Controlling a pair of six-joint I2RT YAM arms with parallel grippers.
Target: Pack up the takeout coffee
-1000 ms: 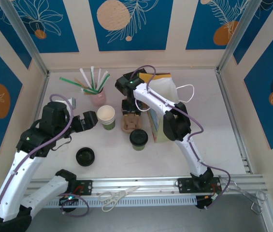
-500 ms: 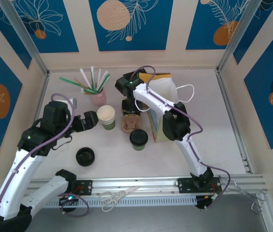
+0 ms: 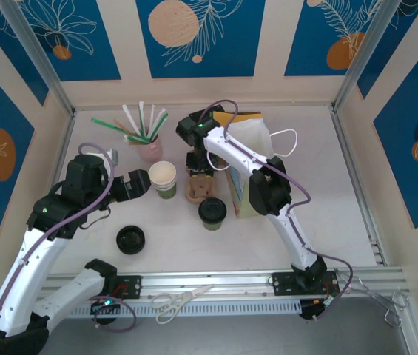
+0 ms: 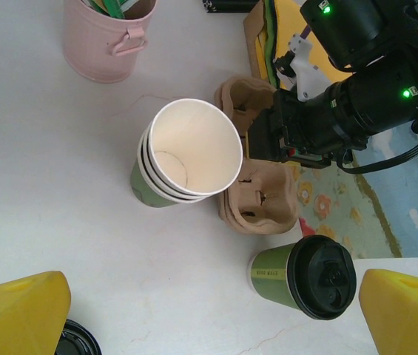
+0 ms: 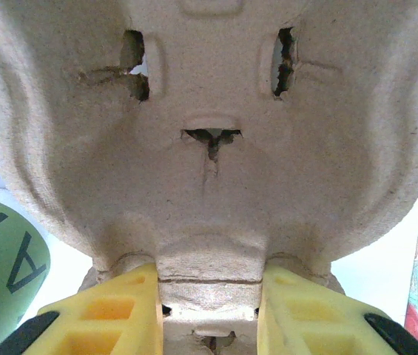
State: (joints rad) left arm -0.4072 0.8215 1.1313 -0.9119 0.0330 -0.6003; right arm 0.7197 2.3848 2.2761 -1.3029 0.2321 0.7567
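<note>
white tabletop [image 3: 327, 192], hemmed by cream walls [image 3: 271, 44] with blue leaf-print panels. found the takeout coffee [image 3: 212, 212] upright there, just before the pulp carrier [image 3: 196, 191]. saw left gripper [image 4: 210, 318] spread wide, empty; right gripper [image 5: 207, 285] clamped on the pulp carrier's ridge.

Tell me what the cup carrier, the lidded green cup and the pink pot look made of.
The cup carrier: moulded paper pulp, matte tan, fibrous with torn slits. The takeout coffee: paper cup, green printed side; its lid, glossy black plastic by the sheen. The pink pot: probably painted metal, smooth.
</note>
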